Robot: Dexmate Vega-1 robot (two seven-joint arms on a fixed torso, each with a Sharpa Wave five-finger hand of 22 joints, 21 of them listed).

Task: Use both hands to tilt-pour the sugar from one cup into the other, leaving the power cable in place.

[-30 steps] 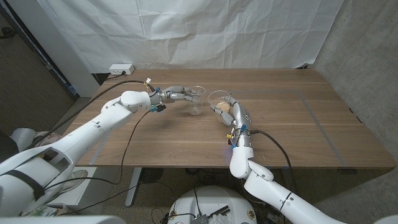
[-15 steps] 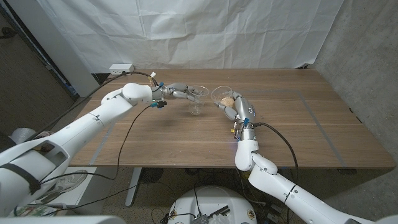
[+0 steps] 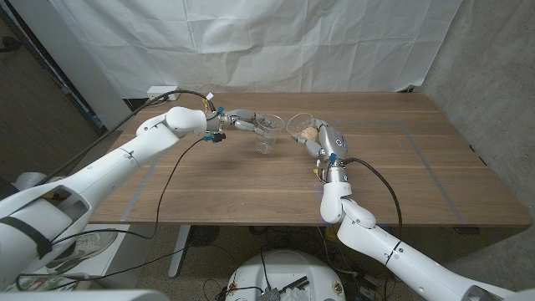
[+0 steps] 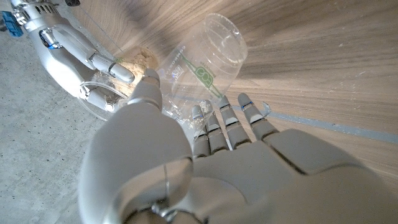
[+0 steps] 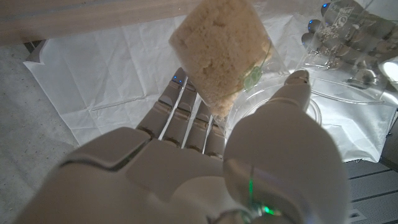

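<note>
From my head view, both cups sit raised over the worktop's far middle, close together, contents hard to make out. My right wrist view settles it: the clear plastic cup (image 5: 221, 53) my right hand (image 3: 322, 140) grips holds a coarse, pale-brown clump of sugar (image 5: 217, 46) packed at its base. My left wrist view shows the empty cup (image 4: 205, 65), thin, transparent, green-marked, gripped between the thumb and fingers of my left hand (image 3: 241, 122), tilted. A black power cable (image 3: 175, 180) trails across the left side of the wooden table (image 3: 418, 167).
</note>
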